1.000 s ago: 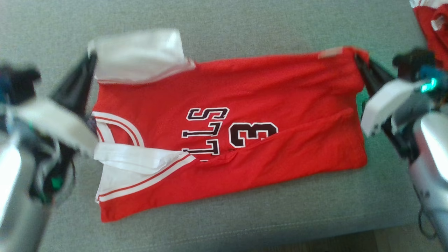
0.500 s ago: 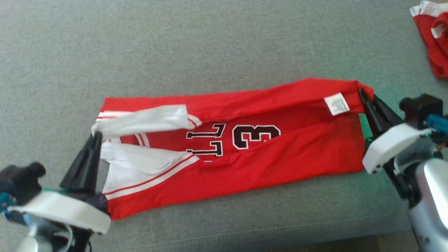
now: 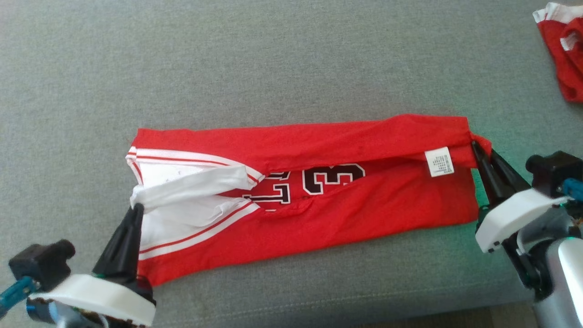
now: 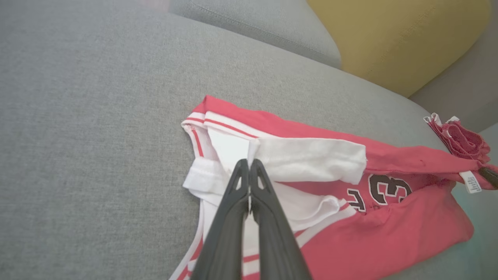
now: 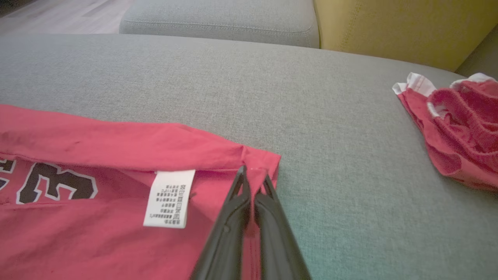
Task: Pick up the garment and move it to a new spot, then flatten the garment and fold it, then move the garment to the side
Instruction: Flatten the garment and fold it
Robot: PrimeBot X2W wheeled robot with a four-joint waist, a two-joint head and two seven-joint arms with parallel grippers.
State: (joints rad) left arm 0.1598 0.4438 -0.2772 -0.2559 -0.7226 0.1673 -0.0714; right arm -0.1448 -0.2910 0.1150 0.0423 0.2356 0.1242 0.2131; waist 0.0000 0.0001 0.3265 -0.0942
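Red jersey (image 3: 364,214): lies on the grey seat (image 3: 273,59), long axis running left to right, close to the seat's near edge.
Fold state: the far long edge is turned over toward the robot and the near long edge is turned in the opposite way. A narrow gap is left between the two flaps.
Numeral (image 3: 332,178): a black "3" with white outline, partly visible in the gap; the far flap covers its upper part.
Trim (image 3: 182,237): white with red stripes, at the jersey's left end, with loose white fabric bunched over it.
Left end effector (image 3: 136,207): fingers together, clamped on the bunched white fabric at the jersey's left end.
Right end effector (image 3: 476,146): fingers together, clamped on the red corner at the jersey's far right; the cloth puckers at the grip.
Care label (image 3: 439,162): white, printed side up, on the far flap, just beside the right end effector.
Second garment (image 3: 562,50): red and white, crumpled, at the seat's far right, well apart from the jersey.
Yellow cushion (image 4: 397,35): behind the seat.
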